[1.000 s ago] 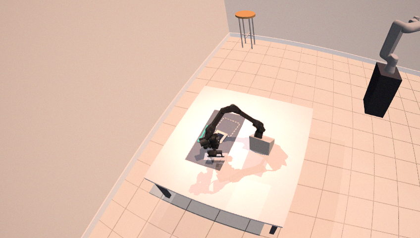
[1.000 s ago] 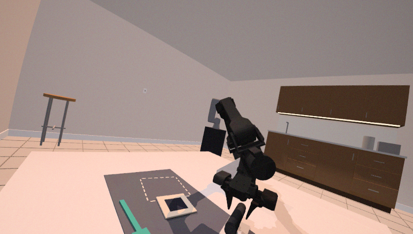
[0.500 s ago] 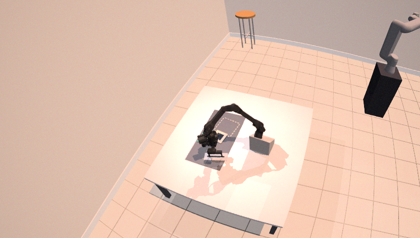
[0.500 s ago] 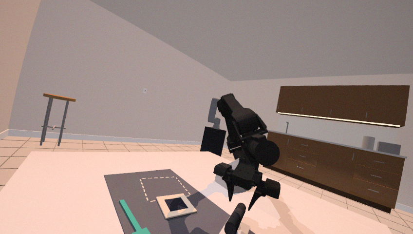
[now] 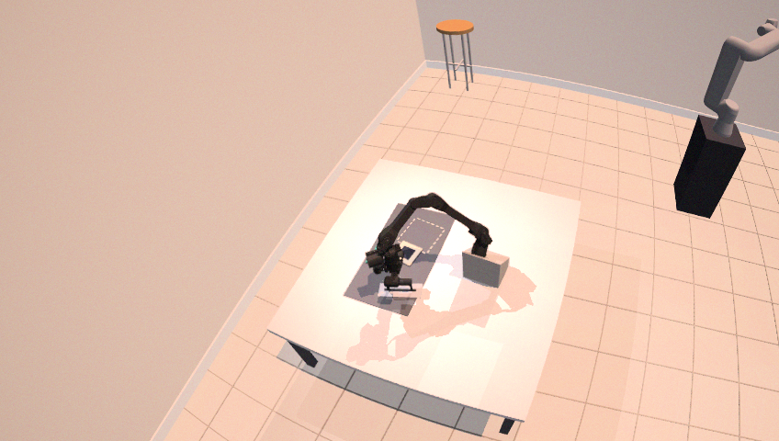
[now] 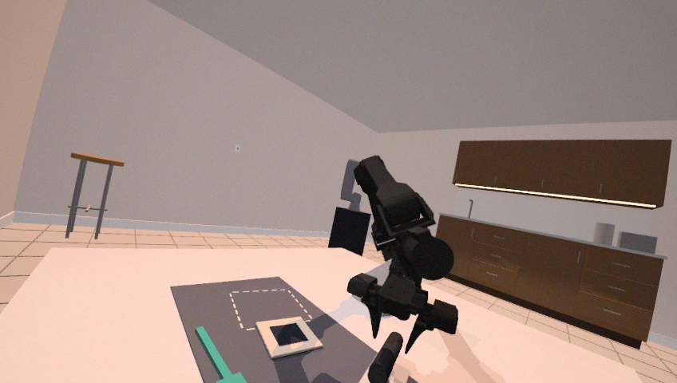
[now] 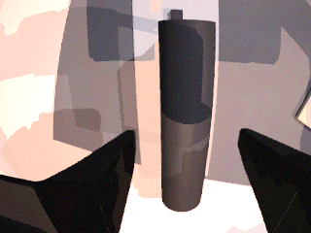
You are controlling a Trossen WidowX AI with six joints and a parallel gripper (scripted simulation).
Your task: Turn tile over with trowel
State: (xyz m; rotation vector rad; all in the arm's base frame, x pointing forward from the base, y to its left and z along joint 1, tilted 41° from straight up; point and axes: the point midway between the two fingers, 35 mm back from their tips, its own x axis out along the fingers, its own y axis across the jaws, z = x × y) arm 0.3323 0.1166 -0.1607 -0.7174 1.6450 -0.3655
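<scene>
Wrist view: shows a dark cylindrical handle point(image 7: 185, 97) point(image 6: 386, 358), likely the trowel's, running lengthwise up the centre of the frame; has the gripper point(image 7: 189, 138) point(image 6: 391, 344) point(image 5: 400, 284) open around that line, with daylight on both sides and nothing held; puts a narrow stub at the handle's upper end, but hides the blade; leaves contact with whatever lies beneath hard to tell.

Exterior view: places the handle at bottom centre-right, just below the fingertips and slanting toward lower left; calls, by judgement, for keeping the handle's long axis between the fingers, then either lowering to grip or backing off cleanly; risks nudging the handle if drifting sideways.

Farther left, shows the tile point(image 6: 266, 344) point(image 5: 416, 254) point(image 7: 305, 114) flat on the mat point(image 6: 190, 298) point(image 5: 360, 289) point(image 7: 253, 97), dark square up; looks unturned, and mostly outside the dashed outline point(image 6: 259, 290) point(image 5: 427, 220); has a teal tool point(image 6: 213, 353) lying at lower left, use uncertain.

Beyond, shows an orange-topped stool point(image 6: 96, 159) point(image 5: 455, 26) at left and brown cabinets point(image 6: 560, 175) at right; offers no readable brand, label or writing.
</scene>
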